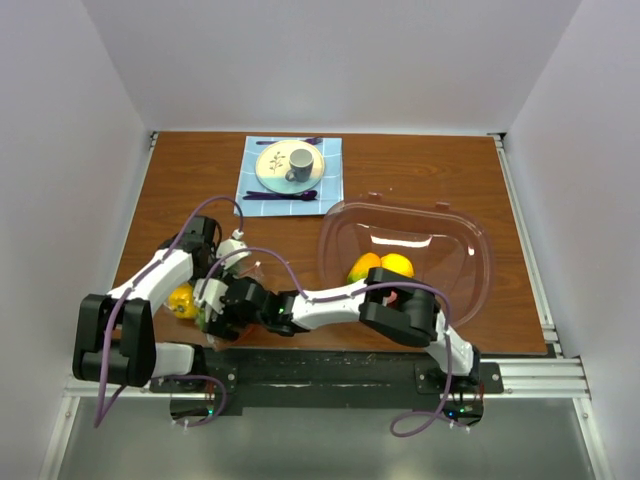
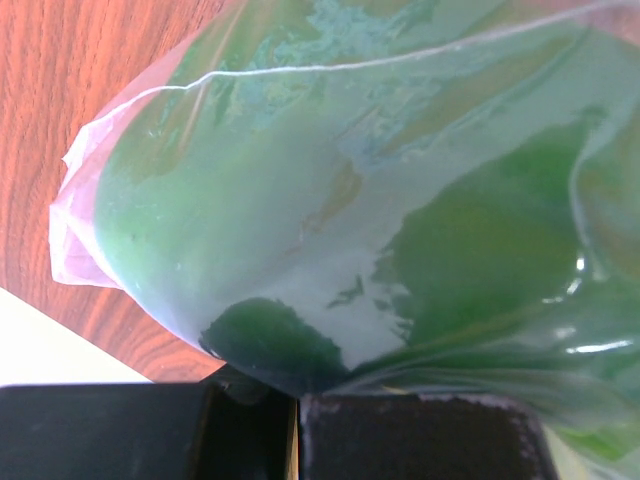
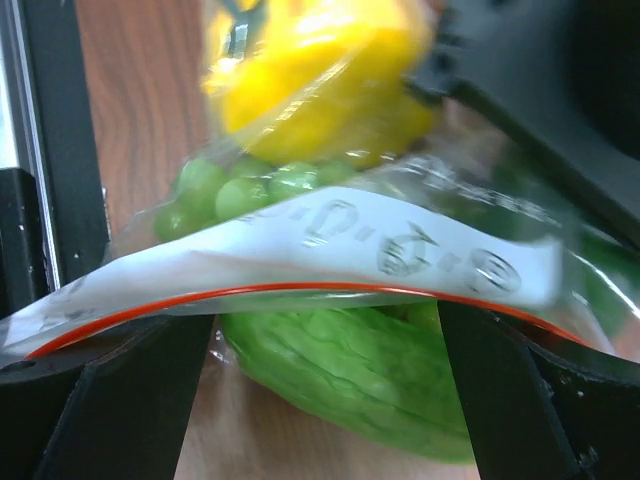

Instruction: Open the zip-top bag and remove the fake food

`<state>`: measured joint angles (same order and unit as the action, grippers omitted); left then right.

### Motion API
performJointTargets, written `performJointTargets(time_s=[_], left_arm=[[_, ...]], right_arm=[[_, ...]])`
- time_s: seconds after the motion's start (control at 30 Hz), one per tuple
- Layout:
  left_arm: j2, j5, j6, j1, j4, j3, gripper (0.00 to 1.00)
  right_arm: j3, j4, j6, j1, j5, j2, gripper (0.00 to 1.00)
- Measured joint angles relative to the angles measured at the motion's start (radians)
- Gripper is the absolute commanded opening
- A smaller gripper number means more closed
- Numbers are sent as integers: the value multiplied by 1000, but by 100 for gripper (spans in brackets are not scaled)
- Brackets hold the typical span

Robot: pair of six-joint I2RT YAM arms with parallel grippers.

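While my left gripper clamps the clear crinkly zip-top bag steady, my right gripper, spread wide, straddles its orange-red zipper.

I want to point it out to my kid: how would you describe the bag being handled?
Look at the near left of the brown table, where the left claw and right claw meet. Between them is the zip-top bag, clear plastic stuffed with green and yellow fake food. Unlike the large clear bowl on its right, it has an orange-red zipper strip.
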<state>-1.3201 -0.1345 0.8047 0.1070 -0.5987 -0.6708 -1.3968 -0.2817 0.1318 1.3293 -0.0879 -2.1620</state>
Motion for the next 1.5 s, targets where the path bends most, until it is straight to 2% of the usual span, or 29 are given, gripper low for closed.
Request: performJointTargets(time_s=[0.17, 0.3, 0.43, 0.47, 0.5, 0.53, 0.6, 0.63, 0.87, 0.97, 1.0, 1.03, 1.07, 1.1, 1.13, 1.37, 1.5], left_arm=[[-2, 0, 0, 0, -7, -4, 0], [-2, 1, 1, 1, -7, -4, 0], [-2, 6, 0, 5, -9, -5, 0], [-2, 8, 0, 6, -10, -5, 0], [-2, 11, 0, 6, -11, -5, 0], [-2, 13, 0, 6, -11, -6, 0], [-2, 17, 0, 6, -13, -6, 0], [-2, 19, 0, 6, -13, -6, 0], [8, 27, 0, 7, -8, 2, 0], [10, 29, 0, 7, -8, 3, 0], [11, 30, 0, 7, -8, 4, 0], [12, 31, 0, 7, -8, 5, 0], [14, 32, 0, 7, -6, 6, 0], [15, 32, 0, 7, -5, 8, 0], [16, 31, 0, 7, -3, 8, 0], [17, 34, -1, 6, -4, 8, 0], [11, 92, -21, 6, -76, -36, 0]], right_arm=[[2, 35, 34, 12, -3, 1, 91], [126, 28, 29, 13, -3, 92, 84], [238, 16, 8, 9, -19, 173, 71], [254, 12, -1, 8, -25, 185, 64], [264, 8, -8, 8, -26, 192, 63], [269, 4, -14, 8, -26, 195, 63], [275, 1, -25, 8, -25, 200, 80], [275, 0, -30, 8, -26, 201, 83], [282, 25, -57, 8, -73, 204, 81], [281, 39, -57, 8, -90, 206, 65], [281, 43, -58, 8, -96, 206, 44], [281, 45, -57, 5, -96, 206, 32], [281, 43, -54, 3, -96, 206, 14], [281, 45, -60, 2, -100, 210, 2], [281, 50, -58, 1, -103, 214, 0], [312, 145, -118, -14, -134, 296, 0], [328, 210, -152, -14, -190, 403, 0]])
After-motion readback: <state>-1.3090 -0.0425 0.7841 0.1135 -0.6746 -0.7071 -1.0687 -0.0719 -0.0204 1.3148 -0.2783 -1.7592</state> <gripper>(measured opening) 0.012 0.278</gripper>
